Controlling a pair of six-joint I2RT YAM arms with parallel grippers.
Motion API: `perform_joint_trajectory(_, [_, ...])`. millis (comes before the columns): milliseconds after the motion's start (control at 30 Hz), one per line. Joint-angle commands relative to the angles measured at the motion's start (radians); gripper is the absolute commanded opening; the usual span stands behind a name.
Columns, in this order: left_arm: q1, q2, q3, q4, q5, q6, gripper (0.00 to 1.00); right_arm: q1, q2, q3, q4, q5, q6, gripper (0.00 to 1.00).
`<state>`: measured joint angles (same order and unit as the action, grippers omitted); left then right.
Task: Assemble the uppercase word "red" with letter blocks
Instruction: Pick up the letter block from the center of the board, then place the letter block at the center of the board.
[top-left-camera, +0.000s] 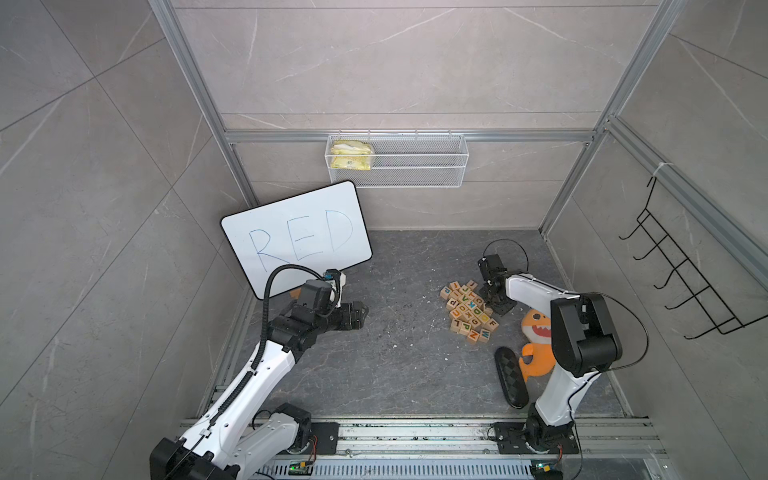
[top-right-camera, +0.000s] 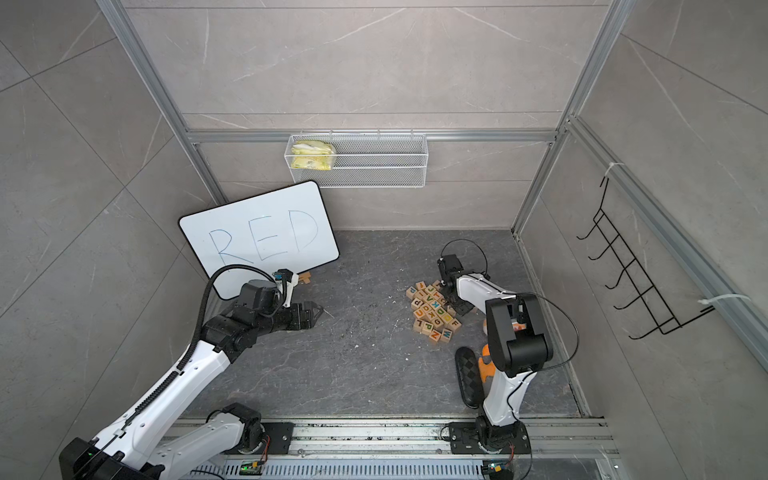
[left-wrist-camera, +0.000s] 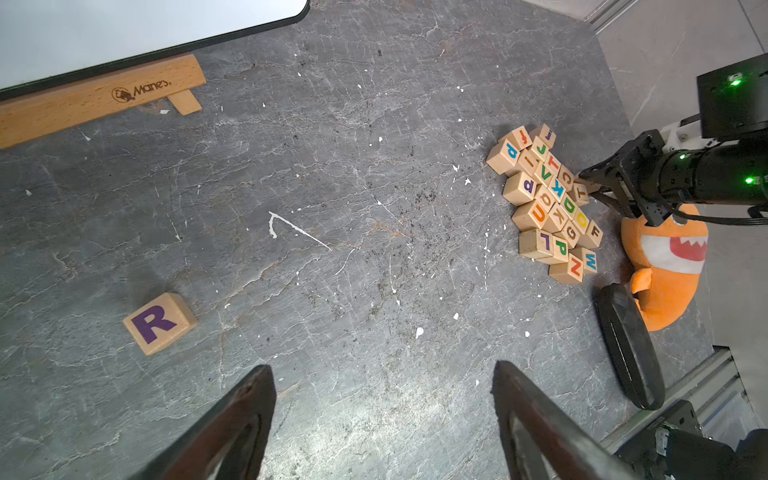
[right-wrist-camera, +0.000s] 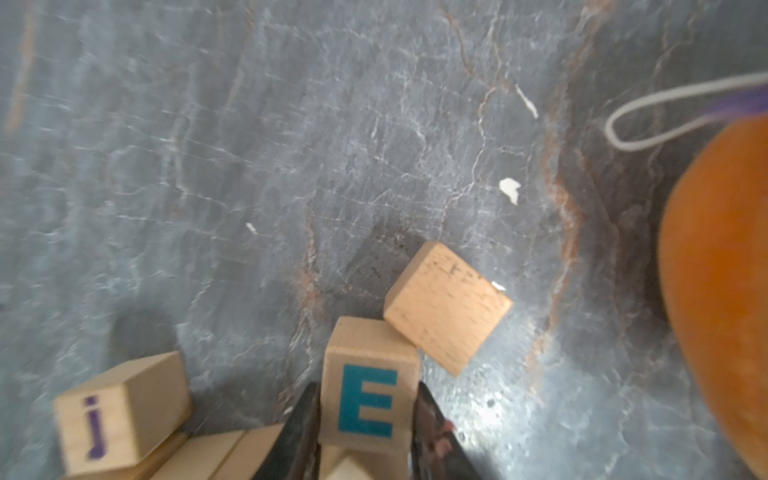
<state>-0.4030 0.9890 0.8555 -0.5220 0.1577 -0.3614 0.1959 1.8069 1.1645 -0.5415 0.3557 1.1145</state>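
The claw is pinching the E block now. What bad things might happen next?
1. A plain block touches the E block held by the right claw; lifting may drag or tip it.
2. The j block and other blocks sit tight beside the claw, so the pile might get knocked.
3. The R block lies far away, so the E could slip out on the way if the grip is weak.

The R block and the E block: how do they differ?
The R block shows a purple letter; the E block a teal one. The R block lies alone, untouched; the E block sits by the pile, pinched by the right gripper. Both are light-wood cubes.
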Motion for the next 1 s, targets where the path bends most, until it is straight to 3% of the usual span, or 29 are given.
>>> perform_joint_trajectory(0, [0.009,-0.034,0.000,0.023,-0.011,0.040,0.86,0.000,-0.099,-0.002,-0.012,-0.010,-0.089,0.32])
perform_joint_trajectory(67, [0.026,-0.047,0.000,0.019,-0.013,0.042,0.86,0.012,-0.142,-0.019,0.030,-0.038,-0.205,0.27])
perform_joint_trajectory(167, [0.087,-0.053,0.009,0.005,-0.009,0.031,0.87,0.083,-0.212,-0.016,0.034,-0.016,-0.347,0.28])
perform_joint_trajectory(300, [0.212,-0.051,0.023,-0.001,0.065,0.007,0.86,0.270,-0.237,0.056,0.008,0.018,-0.530,0.30])
perform_joint_trajectory(367, [0.275,-0.050,0.044,-0.032,0.080,0.003,0.86,0.366,-0.203,0.112,-0.003,-0.027,-0.580,0.30])
perform_joint_trajectory(500, [0.394,-0.071,0.068,-0.066,0.097,-0.005,0.85,0.566,-0.064,0.255,-0.015,-0.073,-0.620,0.30])
perform_joint_trajectory(633, [0.480,-0.099,0.075,-0.084,0.090,-0.022,0.84,0.684,0.088,0.402,-0.004,-0.128,-0.616,0.29])
perform_joint_trajectory(967, [0.620,-0.111,0.077,-0.099,0.109,-0.081,0.83,0.797,0.451,0.775,-0.091,-0.203,-0.548,0.28])
